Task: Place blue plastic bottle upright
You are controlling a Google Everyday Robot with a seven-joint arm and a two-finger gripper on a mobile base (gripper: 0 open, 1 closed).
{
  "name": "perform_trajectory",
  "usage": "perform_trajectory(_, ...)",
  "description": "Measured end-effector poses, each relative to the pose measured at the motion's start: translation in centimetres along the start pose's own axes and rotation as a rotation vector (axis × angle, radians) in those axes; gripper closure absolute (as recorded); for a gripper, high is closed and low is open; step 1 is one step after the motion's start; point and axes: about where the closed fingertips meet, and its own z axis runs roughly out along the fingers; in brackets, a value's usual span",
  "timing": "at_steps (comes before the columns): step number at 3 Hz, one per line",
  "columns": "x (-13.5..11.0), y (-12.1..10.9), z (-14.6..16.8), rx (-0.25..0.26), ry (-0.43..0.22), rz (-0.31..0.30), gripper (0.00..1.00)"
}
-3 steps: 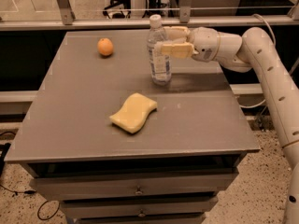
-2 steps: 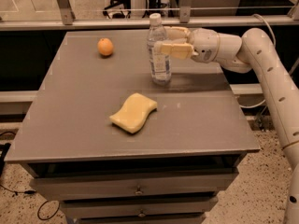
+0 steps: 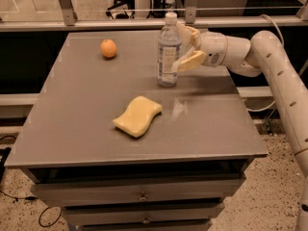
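Observation:
The blue plastic bottle, clear with a white cap and pale label, stands upright on the grey table at the back middle. My gripper is just to the bottle's right, at label height. Its tan fingers are spread apart, with their tips at the bottle's right side and no longer clamped on it. The white arm reaches in from the right.
An orange fruit lies at the back left of the table. A yellow sponge lies in the middle, in front of the bottle. A metal rail runs behind the table. Drawers are below the front edge.
The gripper's fingers, which were closed around the bottle, have spread apart and drawn slightly right. The bottle, which leaned slightly left, has straightened upright.

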Motion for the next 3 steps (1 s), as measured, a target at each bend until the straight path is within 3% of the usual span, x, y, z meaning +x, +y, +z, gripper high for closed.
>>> perform_trajectory(2,-2.2,-1.7,-6.3,0.095,0.125,-0.082,0.0)
perform_trajectory(3,-2.2,-1.7,-6.3,0.095,0.125,-0.082,0.0)
